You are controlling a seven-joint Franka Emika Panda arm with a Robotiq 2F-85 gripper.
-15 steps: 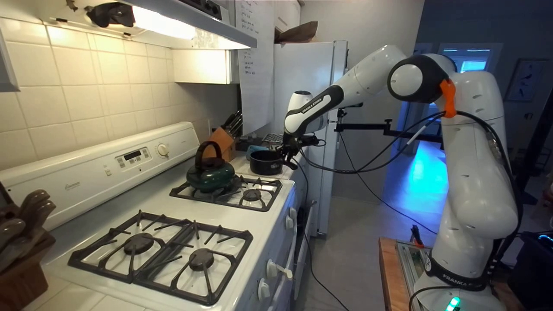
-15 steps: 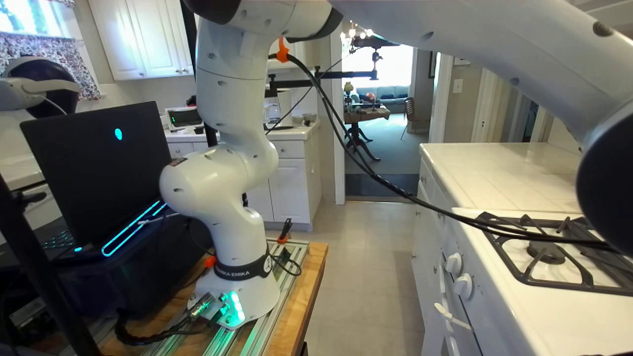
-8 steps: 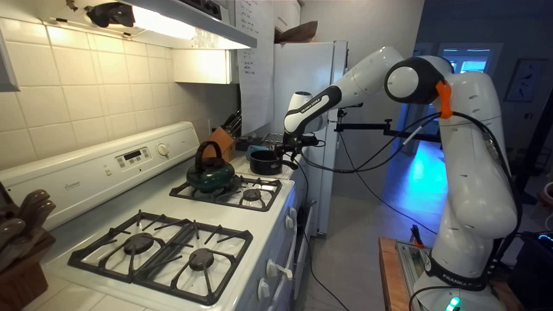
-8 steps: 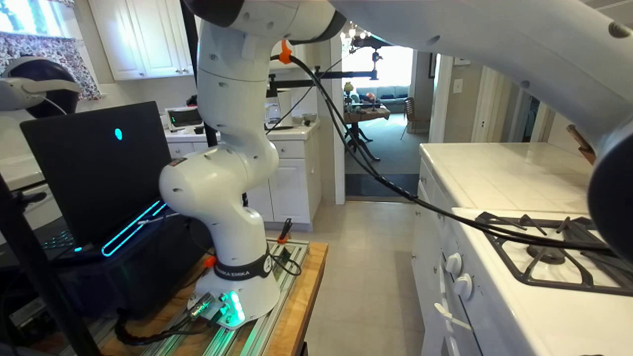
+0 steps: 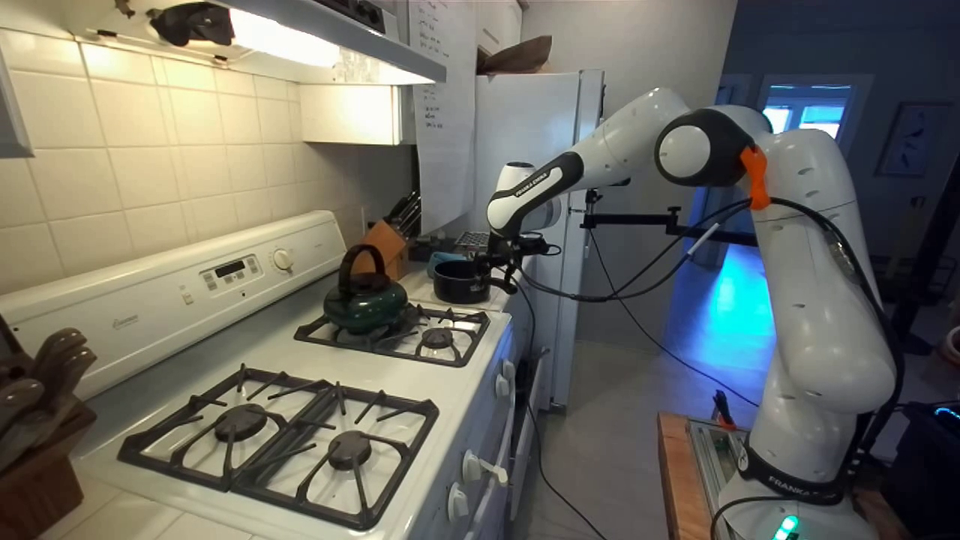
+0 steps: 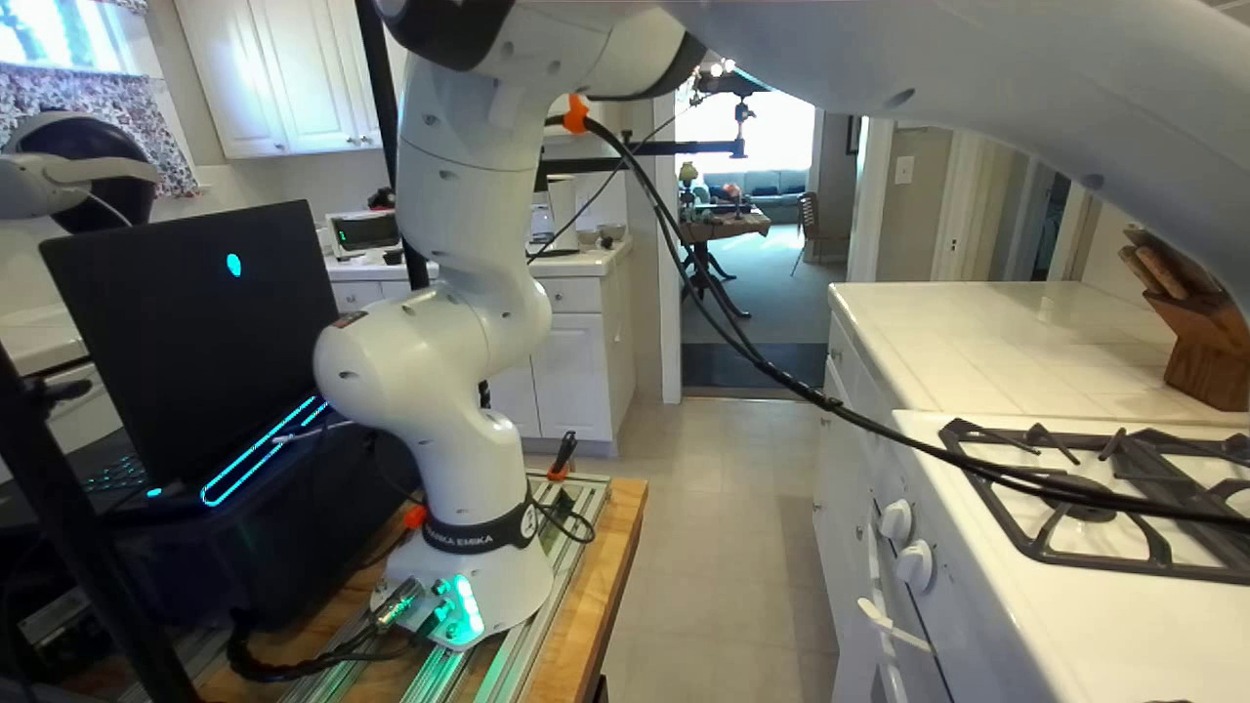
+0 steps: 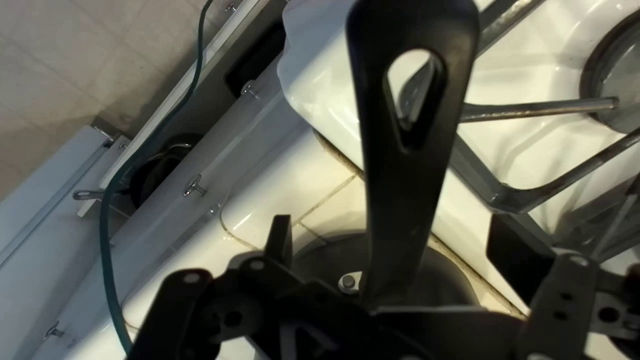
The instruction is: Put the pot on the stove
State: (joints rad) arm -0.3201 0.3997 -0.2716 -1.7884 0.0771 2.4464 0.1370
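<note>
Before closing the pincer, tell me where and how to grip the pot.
Probably the handle, on its solid stretch nearer the pot, from above: it juts slim from the pot's side, and in the wrist view the open pincer frames it.

Near me, a wall of pale square tiles (image 5: 187,157) glows warm under the lamp (image 5: 285,41) in the hood (image 5: 360,43). A white fridge (image 5: 525,135) stands before a grey wall (image 5: 630,37), and blue light (image 5: 724,307) lies across part of the floor (image 5: 622,427). A framed picture (image 5: 913,139) hangs on a dark wall (image 5: 847,45). In an exterior view I also see a window (image 6: 59,37) with a patterned curtain (image 6: 127,98) over its lower part, white cupboards (image 6: 293,73) beside it, and a doorway (image 6: 671,342). Through it I find a sofa (image 6: 776,183) below a bright far window (image 6: 789,127), with a table (image 6: 732,228) and a chair (image 6: 810,215) nearer me.
</note>
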